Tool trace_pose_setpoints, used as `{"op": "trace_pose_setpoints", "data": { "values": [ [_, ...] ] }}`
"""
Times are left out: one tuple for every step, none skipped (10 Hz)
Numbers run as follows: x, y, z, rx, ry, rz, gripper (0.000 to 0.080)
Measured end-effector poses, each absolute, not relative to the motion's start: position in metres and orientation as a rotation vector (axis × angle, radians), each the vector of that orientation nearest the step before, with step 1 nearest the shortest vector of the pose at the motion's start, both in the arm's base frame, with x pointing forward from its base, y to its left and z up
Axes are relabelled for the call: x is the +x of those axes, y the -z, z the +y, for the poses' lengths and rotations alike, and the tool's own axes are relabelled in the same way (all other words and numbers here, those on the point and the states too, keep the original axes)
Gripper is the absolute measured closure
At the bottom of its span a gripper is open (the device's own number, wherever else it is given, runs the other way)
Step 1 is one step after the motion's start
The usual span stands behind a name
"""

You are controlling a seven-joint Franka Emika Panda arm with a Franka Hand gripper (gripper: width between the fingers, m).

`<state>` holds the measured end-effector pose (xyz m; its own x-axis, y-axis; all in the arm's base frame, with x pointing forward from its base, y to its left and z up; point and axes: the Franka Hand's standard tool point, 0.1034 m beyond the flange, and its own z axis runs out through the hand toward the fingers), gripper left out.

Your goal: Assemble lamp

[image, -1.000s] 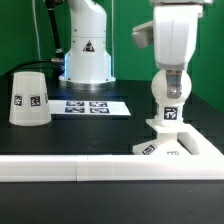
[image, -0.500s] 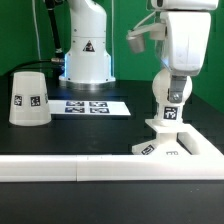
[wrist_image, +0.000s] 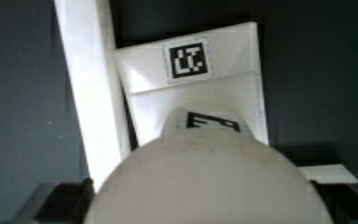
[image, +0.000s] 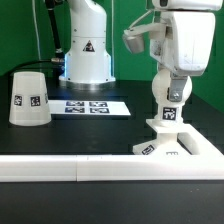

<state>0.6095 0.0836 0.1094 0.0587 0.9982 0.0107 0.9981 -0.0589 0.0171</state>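
Observation:
The white ball-shaped bulb stands upright with its neck on the flat angular base block, at the exterior view's right. My gripper is straight above it, shut on the bulb's upper part. In the wrist view the bulb fills the space between my dark fingers, with the base and its square marker beyond it. The tapered shade stands mouth down on the table at the exterior view's left, apart from the rest.
The marker board lies flat between the shade and the base. The white robot column stands behind it. A white rail runs along the table's front edge and also shows in the wrist view.
My hand has turned about its upright axis over the base, its side part swinging toward the exterior view's left. The bulb stays upright on the base. The shade has not moved.

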Motion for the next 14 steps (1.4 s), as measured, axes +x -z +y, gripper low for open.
{"op": "trace_pose_setpoints", "data": {
  "values": [
    [0.6095, -0.1094, 0.0835, 2.283, -0.031, 2.151, 0.0222],
    [0.6095, -0.1094, 0.0832, 2.302, -0.031, 2.131, 0.0222],
    [0.6097, -0.1094, 0.0821, 2.334, -0.031, 2.096, 0.0222],
    [0.6100, -0.1095, 0.0790, 2.361, -0.030, 2.067, 0.0222],
    [0.6101, -0.1095, 0.0781, 2.441, -0.033, 1.977, 0.0222],
    [0.6098, -0.1094, 0.0789, 2.596, -0.035, 1.773, 0.0222],
    [0.6098, -0.1095, 0.0791, 2.674, -0.036, 1.656, 0.0222],
    [0.6100, -0.1096, 0.0792, 2.764, -0.037, 1.503, 0.0222],
    [0.6102, -0.1095, 0.0800, 2.833, -0.040, 1.371, 0.0220],
    [0.6102, -0.1095, 0.0825, 2.896, -0.042, 1.234, 0.0220],
    [0.6100, -0.1096, 0.0840, 2.949, -0.042, 1.105, 0.0220],
    [0.6101, -0.1096, 0.0837, 2.975, -0.041, 1.033, 0.0220],
    [0.6101, -0.1097, 0.0839, 3.006, -0.041, 0.942, 0.0220],
    [0.6101, -0.1097, 0.0840, 3.033, -0.041, 0.854, 0.0220]
  ]
}}
